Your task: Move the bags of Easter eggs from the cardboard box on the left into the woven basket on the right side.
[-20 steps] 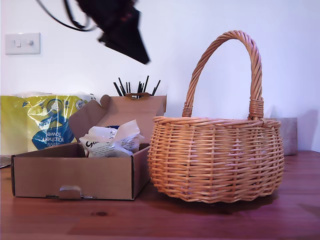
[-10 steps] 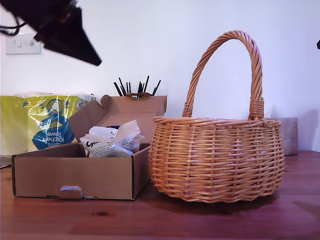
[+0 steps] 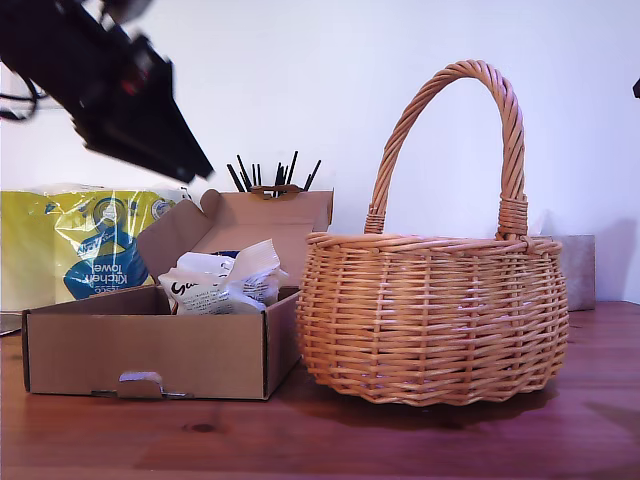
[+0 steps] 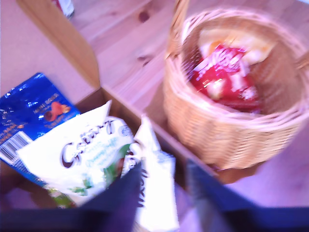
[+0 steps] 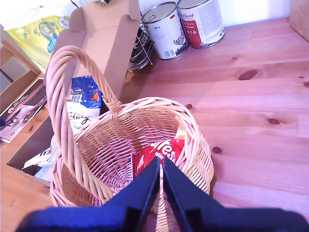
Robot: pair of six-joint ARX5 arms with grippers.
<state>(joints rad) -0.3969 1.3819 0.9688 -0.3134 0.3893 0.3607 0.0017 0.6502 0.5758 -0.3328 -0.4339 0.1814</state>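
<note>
Gripper one, my first gripper (image 4: 161, 186), jaws spread and empty | hung directly above cream bag (image 4: 84, 152) in cardboard box (image 3: 150, 350) | nearer than my second gripper (image 5: 161, 186), pressed together over woven basket (image 5: 193, 140).

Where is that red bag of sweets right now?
The red bag lies inside the woven basket, which stands at the exterior view's right beside the cardboard box. The exterior view hides the bag behind the basket's wall; both wrist views show it.
</note>
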